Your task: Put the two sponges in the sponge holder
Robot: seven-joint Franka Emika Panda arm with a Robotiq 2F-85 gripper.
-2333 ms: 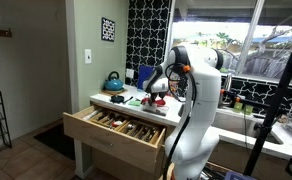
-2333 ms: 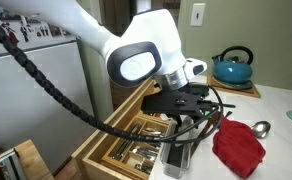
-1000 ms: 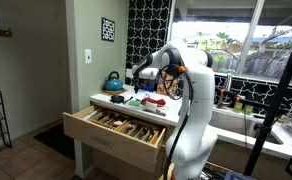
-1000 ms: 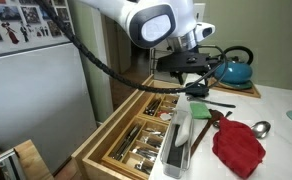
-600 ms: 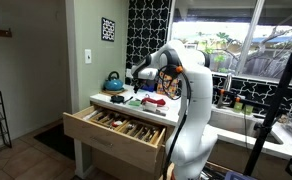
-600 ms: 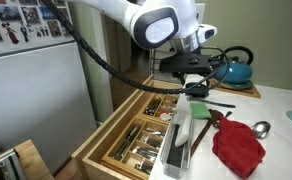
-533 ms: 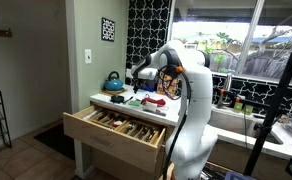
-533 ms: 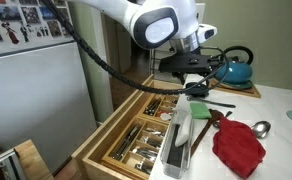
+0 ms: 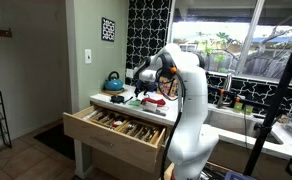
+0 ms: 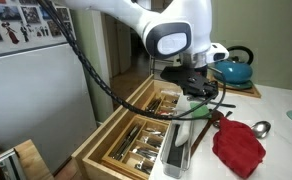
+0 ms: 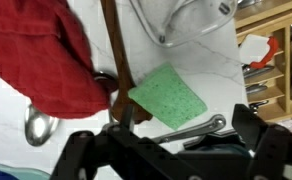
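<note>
One green sponge [image 11: 168, 95] lies flat on the white counter, next to a brown wooden handle [image 11: 112, 60] and a metal utensil [image 11: 191, 129]. My gripper [image 11: 171, 150] hangs just above it, jaws wide apart and empty; the dark fingers [image 11: 262, 135] fill the bottom of the wrist view. A second sponge is not visible. The clear plastic sponge holder [image 11: 178, 22] lies beyond the sponge, at the counter edge by the drawer [image 10: 178, 142]. In both exterior views the gripper [image 10: 194, 92] [image 9: 144, 95] is low over the counter.
A red cloth [image 11: 41, 50] [image 10: 236, 148] and a spoon [image 11: 36, 125] lie beside the sponge. A teal kettle [image 10: 231, 68] [image 9: 113, 81] stands at the back. An open drawer of cutlery [image 10: 136, 140] [image 9: 116, 128] juts out from the counter front.
The arm has moved a short way across the counter and has risen a little over the green sponge. Nothing was taken hold of.
</note>
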